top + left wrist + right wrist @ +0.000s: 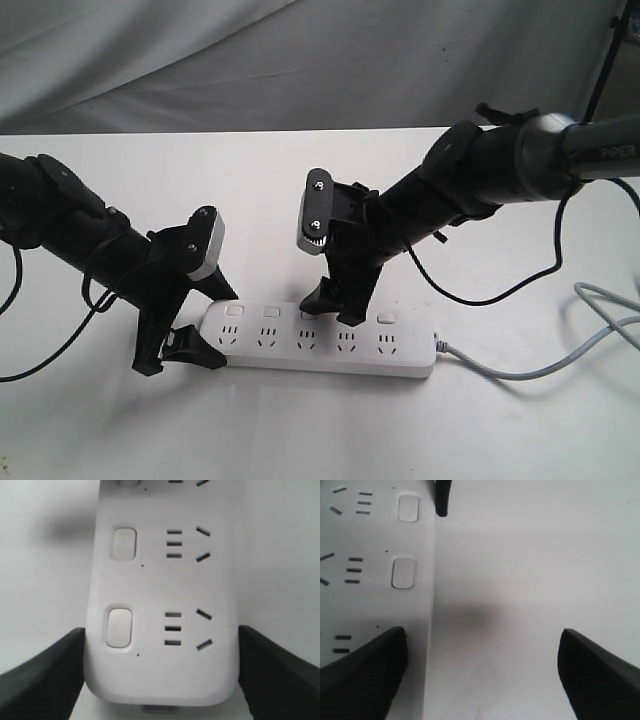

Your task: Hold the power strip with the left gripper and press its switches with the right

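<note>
Exterior view: the right gripper hides one switch of the power strip, whose grey cable leaves the right edge; both wrist views crop the strip.

right gripper: spread wide, partly over power strip | 2 switches visible

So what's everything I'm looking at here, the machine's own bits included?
long flat white plastic power strip: one, white, on the table.
small square push buttons: four showing, white, along the strip's far edge; one more may be hidden.
sockets: five, white, beside the buttons.
thin cable: one, grey, leaving the strip's right end.
flat table: one, white, under everything.
wrinkled cloth: one, pale grey, behind the table.
left fingers: two, black, against both sides of the strip's left end.
right fingers: two, black, spread open over the strip's middle.
</note>
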### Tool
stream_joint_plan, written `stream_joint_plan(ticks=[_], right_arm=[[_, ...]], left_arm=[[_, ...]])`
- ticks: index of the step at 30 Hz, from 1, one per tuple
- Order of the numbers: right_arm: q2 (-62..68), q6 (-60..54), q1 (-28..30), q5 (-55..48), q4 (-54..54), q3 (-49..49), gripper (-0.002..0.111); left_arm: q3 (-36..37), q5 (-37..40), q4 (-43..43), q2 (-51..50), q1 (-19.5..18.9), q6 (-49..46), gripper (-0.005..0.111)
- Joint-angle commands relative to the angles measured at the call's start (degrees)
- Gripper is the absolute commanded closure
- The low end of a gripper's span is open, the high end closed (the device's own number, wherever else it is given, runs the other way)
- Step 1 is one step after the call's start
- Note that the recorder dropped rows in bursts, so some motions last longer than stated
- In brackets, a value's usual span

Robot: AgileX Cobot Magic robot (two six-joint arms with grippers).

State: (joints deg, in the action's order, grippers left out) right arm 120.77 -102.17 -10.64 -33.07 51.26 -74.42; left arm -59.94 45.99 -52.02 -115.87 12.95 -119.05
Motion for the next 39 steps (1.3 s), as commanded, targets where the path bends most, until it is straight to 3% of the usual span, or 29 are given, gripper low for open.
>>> stream_joint_plan(ticks=[1, 8, 22, 24, 32, 39], right_arm=[[-0.6, -1.1, -0.3, 0.7, -1.4, 0.7, 0.032], [-4.5, -0.9, -0.3, 0.5, 3.9, 0.7, 0.032], [-5.6, 0.3, -0.2, -0.5, 2.6, 0.7, 0.032], [-5.6, 2.4, 0.3, -0.1, -0.7, 0.7, 0.032], [-9.2, -0.8, 5.0, -1.3, 2.6, 5.0, 0.032], [-8.4, -1.8, 5.0, -1.9, 5.0, 6.3, 0.032]], left_arm=[[-0.2, 0.4, 0.2, -0.2, 0.3, 0.1, 0.101], [-0.2, 0.4, 0.2, -0.2, 0.3, 0.0, 0.101], [-0.2, 0.4, 0.2, -0.2, 0.3, 0.1, 0.101], [-0.2, 0.4, 0.2, -0.2, 0.3, 0.1, 0.101], [-0.2, 0.4, 0.2, -0.2, 0.3, 0.0, 0.101], [-0.2, 0.4, 0.2, -0.2, 0.3, 0.1, 0.101]])
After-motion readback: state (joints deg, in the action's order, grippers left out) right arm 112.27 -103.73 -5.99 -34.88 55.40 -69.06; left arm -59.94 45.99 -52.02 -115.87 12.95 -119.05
